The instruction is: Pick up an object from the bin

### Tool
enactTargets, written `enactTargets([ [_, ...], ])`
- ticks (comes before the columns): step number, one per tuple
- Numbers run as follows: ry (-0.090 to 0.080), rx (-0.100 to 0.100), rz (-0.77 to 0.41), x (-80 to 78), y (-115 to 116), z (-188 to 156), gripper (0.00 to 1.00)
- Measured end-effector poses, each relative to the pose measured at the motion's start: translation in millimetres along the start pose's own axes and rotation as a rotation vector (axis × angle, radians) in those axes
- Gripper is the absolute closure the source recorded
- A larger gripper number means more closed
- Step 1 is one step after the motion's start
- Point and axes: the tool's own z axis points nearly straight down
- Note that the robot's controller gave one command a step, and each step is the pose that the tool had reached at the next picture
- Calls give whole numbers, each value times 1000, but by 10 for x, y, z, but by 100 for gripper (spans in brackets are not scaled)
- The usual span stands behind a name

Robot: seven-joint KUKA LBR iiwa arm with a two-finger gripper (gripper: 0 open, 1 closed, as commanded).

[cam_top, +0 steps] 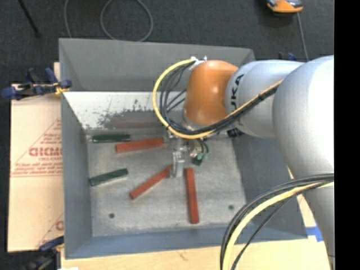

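Reaching in from the right, my gripper (179, 166) sits over the middle of the bin (76, 167) — right at the upper end of the slanted red stick (147, 186). Can't tell if the hand is open or closed, or if it touches that stick. Long red stick (192, 198) lies just beside it, running toward the near wall. Upper red stick (139, 145), upper green stick (110, 138) and lower green stick (108, 176) lie further left — all apart.
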Motion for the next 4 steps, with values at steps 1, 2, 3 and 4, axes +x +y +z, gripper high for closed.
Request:
enactTargets([
  [1, 8, 1, 81, 333, -350, -20, 0],
  [2, 6, 0, 82, 324, -340, -22, 100],
  [3, 7, -1, 83, 325, -341, -22, 0],
  [4, 9, -3, 241, 514, 545, -65, 0],
])
